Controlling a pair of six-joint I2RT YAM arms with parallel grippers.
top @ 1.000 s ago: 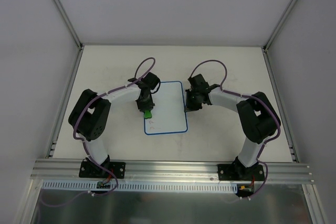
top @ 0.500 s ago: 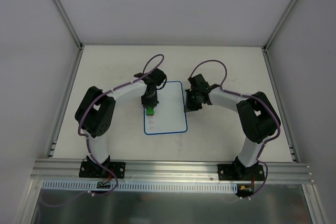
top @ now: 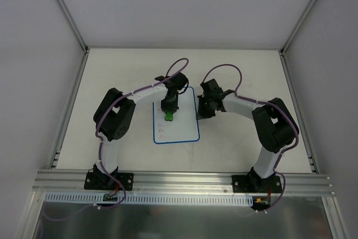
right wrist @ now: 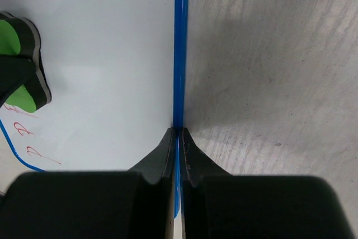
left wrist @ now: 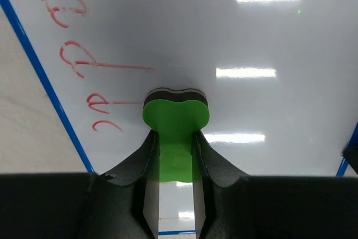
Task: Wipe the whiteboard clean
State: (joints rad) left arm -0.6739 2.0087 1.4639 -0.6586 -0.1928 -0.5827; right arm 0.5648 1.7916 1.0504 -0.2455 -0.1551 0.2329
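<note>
The whiteboard (top: pixel 184 128) lies flat on the table between both arms, white with a thin blue border. Red marks (left wrist: pixel 72 62) run along its left side near the front. My left gripper (top: pixel 169 112) is shut on the green bone-shaped eraser (left wrist: pixel 175 117), whose dark pad presses on the board's face just right of the marks. My right gripper (right wrist: pixel 179 133) is shut on the board's right blue edge (right wrist: pixel 180 43). The eraser (right wrist: pixel 21 65) also shows at the left of the right wrist view.
The off-white scuffed tabletop (right wrist: pixel 268 54) surrounds the board. White walls with aluminium rails (top: pixel 67 110) enclose the table on the left, right and back. The arm bases sit on the front rail (top: pixel 184 180).
My left arm has carried the eraser rightward and slightly away, from the board's left edge toward its middle. The right arm has held still on the board's edge.
</note>
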